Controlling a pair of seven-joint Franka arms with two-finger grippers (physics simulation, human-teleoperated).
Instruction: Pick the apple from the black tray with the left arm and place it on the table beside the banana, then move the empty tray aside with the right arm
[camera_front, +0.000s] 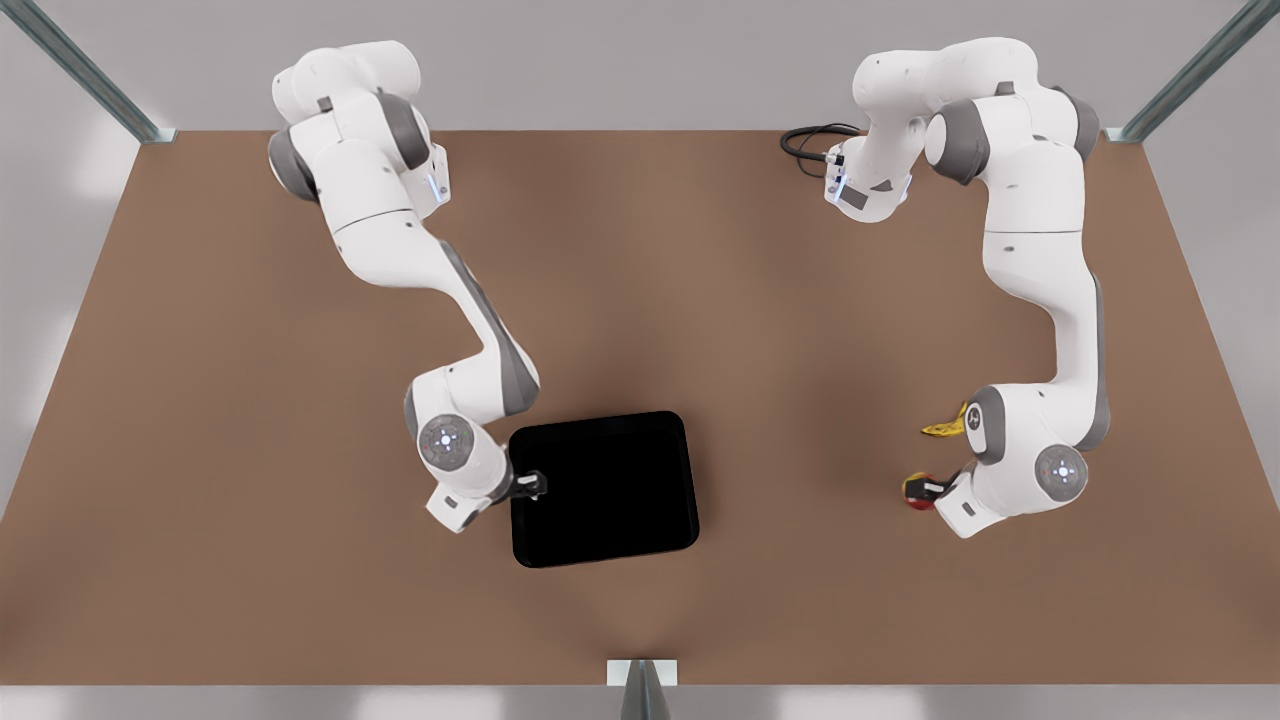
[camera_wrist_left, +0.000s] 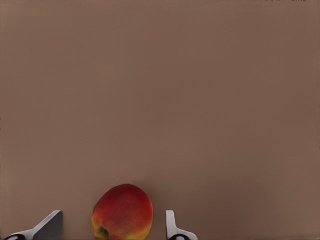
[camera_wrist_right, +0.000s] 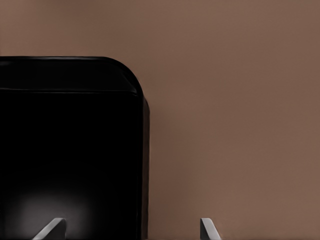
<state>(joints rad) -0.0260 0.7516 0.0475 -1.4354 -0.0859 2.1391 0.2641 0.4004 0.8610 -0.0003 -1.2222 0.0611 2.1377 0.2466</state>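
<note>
The small red-and-yellow apple (camera_front: 917, 491) lies on the matte brown desk (camera_front: 250, 450) near the curved yellow banana (camera_front: 945, 426) in the front view. Left wrist view: I see the left gripper (camera_wrist_left: 114, 227), jaws apart, flanking it. Right wrist view: the right gripper (camera_wrist_right: 132, 229), jaws apart, straddles the glossy black rectangular tray's (camera_wrist_right: 65, 150) rim, presumably to drag it.

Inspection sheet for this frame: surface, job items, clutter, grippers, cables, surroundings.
Surface: brown table, flat and matte.
Job's things: black tray empty, near the middle; apple on the table, close to the banana but apart from it.
Clutter: the yellow banana.
Grippers: left gripper at the front view's right, fingers open on either side of the apple, with gaps; right gripper at the front view's left, fingers open astride the tray's edge.
Cables: black cable looped at the table's far edge.
Surroundings: grey walls, metal frame posts at the corners.
</note>
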